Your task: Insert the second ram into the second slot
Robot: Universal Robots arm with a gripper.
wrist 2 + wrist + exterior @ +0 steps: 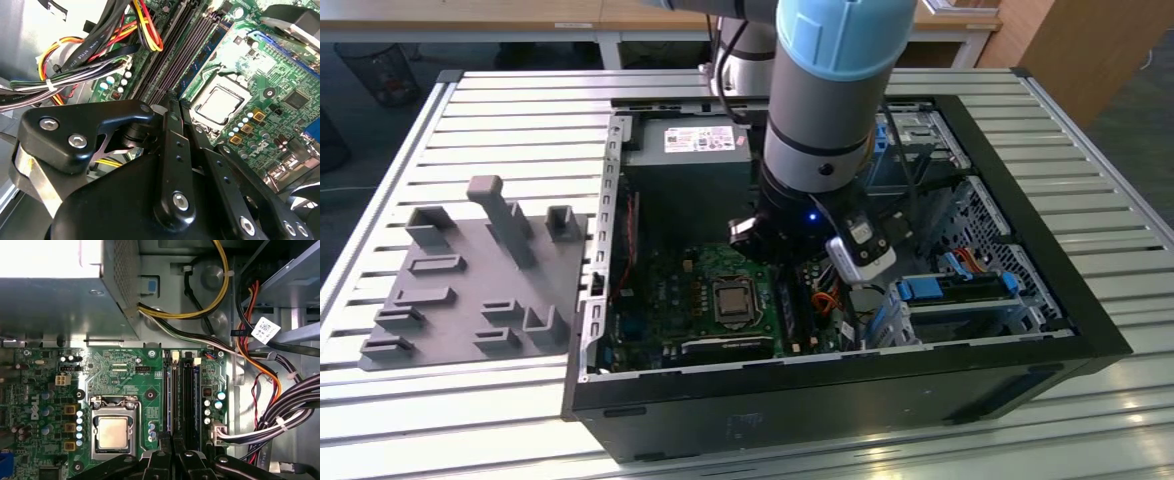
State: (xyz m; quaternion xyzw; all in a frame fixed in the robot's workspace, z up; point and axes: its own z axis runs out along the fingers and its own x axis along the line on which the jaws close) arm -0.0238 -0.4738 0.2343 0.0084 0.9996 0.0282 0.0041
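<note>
We see a slatted metal worktop (494,110). Directly on it stands an open black computer case (854,400), and just beside it, toward the exterior view's left, lies a grey fixture plate (460,285).

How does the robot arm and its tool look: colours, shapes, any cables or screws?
The arm is a thick grey cylinder with a light blue band on top and a black wrist below, where a small blue light glows. Black cables run behind it. The tool is matt black metal: flat linkage bars joined with silver screws.
</note>
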